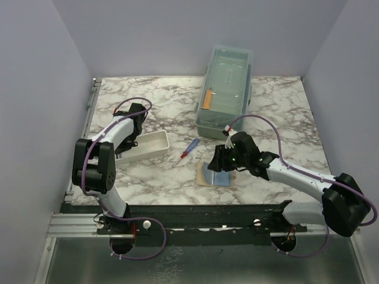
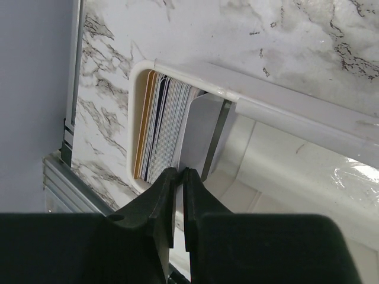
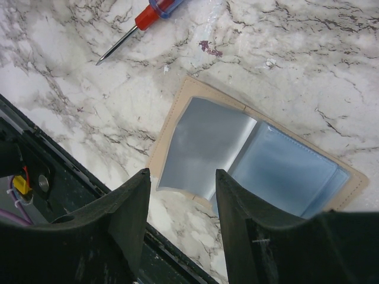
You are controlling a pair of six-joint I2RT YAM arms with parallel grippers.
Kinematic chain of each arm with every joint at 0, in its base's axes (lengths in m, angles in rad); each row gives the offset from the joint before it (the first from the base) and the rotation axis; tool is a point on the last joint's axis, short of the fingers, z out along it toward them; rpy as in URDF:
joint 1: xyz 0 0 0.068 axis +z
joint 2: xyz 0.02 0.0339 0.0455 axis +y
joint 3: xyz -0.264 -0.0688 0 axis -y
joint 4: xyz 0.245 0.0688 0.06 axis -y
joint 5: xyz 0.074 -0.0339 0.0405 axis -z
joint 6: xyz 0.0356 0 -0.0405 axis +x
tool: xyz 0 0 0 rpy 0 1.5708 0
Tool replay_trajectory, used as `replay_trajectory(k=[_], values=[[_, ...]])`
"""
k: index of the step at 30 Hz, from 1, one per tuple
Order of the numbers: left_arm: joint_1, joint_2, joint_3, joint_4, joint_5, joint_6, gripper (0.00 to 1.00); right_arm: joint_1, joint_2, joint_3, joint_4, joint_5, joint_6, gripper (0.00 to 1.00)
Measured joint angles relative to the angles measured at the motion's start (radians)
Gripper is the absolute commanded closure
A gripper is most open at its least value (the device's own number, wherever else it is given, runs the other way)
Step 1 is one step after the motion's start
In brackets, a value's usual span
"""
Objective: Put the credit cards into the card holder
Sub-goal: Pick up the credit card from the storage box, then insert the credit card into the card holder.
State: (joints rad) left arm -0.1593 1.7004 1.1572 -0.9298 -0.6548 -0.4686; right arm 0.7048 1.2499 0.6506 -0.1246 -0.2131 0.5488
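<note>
Presently, stage: by my judgement the pick-up of a first card; no card shows in the holder.
Left hand (image 2: 179, 173): down in one end of the white rectangular plastic tray (image 2: 278, 109). Its fingers are drawn almost together with a thin slit between them, tips at the near edge of the card stack. Whether a card is pinched in that slit cannot be told.
Credit cards (image 2: 163, 127): thin flat plastic rectangles standing on edge as a packed stack in the tray's end, an orange-yellow one outermost against the end wall. The tray lies near the left edge of the marbled white worktop (image 1: 278, 112).
Card holder (image 3: 260, 160): small tan-brown folding wallet with light blue sleeves, lying open and flat by the near edge of the worktop, about mid-width. The sleeves that show look empty.
Right hand (image 3: 180, 180): poised over the open wallet, fingers well apart, nothing between them.
Other items: red-and-blue-handled screwdriver (image 1: 186, 151) between tray and wallet; translucent lidded plastic box (image 1: 228, 77) at the far edge.
Done: holder lies open and ready.
Outstanding: lift one card clear of the stack, carry it across, slide it into a sleeve; the whole stack remains to be moved.
</note>
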Motion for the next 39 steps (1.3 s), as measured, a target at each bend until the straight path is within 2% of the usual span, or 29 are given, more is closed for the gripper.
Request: replay_trajectory(k=[7,18,21,25,30,35,39], values=[[0.0,-0.04,0.002,-0.006,0.01,0.0,1.0,0.0,0.0,0.0,0.0,0.0,0.0,0.48],[-0.033,-0.138,0.077,-0.08,0.069,-0.012,1.0,0.0,0.0,0.0,-0.029,0.025,0.0,0.48],[-0.048,-0.196,0.137,-0.106,0.138,-0.018,1.0,0.0,0.0,0.0,-0.049,0.043,0.005,0.53],[-0.083,-0.291,0.22,-0.108,0.29,-0.025,1.0,0.0,0.003,-0.003,-0.056,0.058,0.025,0.6],[-0.15,-0.395,0.219,-0.007,0.595,-0.031,1.0,-0.009,0.029,-0.017,-0.066,0.081,0.062,0.65],[-0.251,-0.492,0.013,0.258,0.958,-0.09,1.0,-0.016,0.032,-0.06,-0.094,0.105,0.1,0.66],[-0.3,-0.52,-0.179,0.469,1.132,-0.163,1.0,-0.032,0.031,-0.089,-0.109,0.12,0.125,0.67]])
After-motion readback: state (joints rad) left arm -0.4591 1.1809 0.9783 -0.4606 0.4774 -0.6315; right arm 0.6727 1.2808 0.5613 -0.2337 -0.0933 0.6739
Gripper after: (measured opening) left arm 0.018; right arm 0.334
